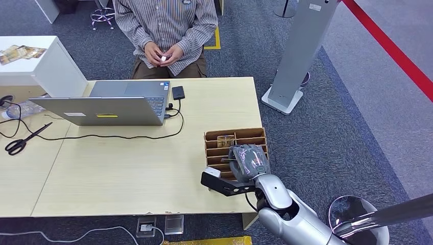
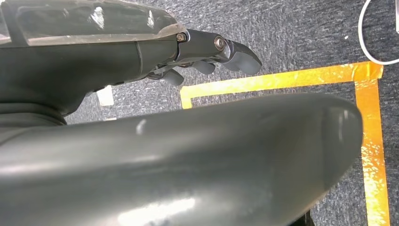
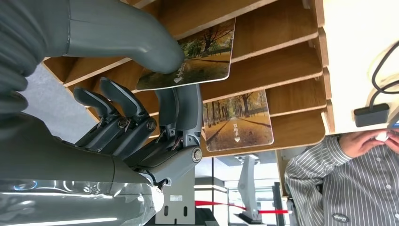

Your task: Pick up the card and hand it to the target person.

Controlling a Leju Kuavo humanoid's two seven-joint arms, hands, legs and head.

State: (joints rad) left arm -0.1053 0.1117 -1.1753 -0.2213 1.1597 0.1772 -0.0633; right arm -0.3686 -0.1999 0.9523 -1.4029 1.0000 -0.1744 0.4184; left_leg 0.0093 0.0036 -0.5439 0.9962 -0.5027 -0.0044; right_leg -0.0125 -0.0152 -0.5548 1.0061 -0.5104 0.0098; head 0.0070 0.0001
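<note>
Brown slotted cardboard rack (image 1: pixel 258 133) sits near the right edge of the pale wooden table (image 1: pixel 127 173). The right hand (image 1: pixel 248 162) reaches into it, and the right wrist view shows the thumb and fingers (image 3: pixel 186 108) pinching a glossy card printed with autumn trees (image 3: pixel 197 56). A second matching card (image 3: pixel 237 122) lies one slot further on. The left hand (image 2: pixel 207 54) hangs above grey carpet, fingers open and holding nothing. A seated person in a striped shirt (image 1: pixel 166 25) faces the table.

We see the head view bright and evenly lit, with soft, short shadows under the laptop (image 1: pixel 110 104) and sharp focus throughout. In the left wrist view, glare streaks our blurred dark casing, while the right wrist view stays crisp.
</note>
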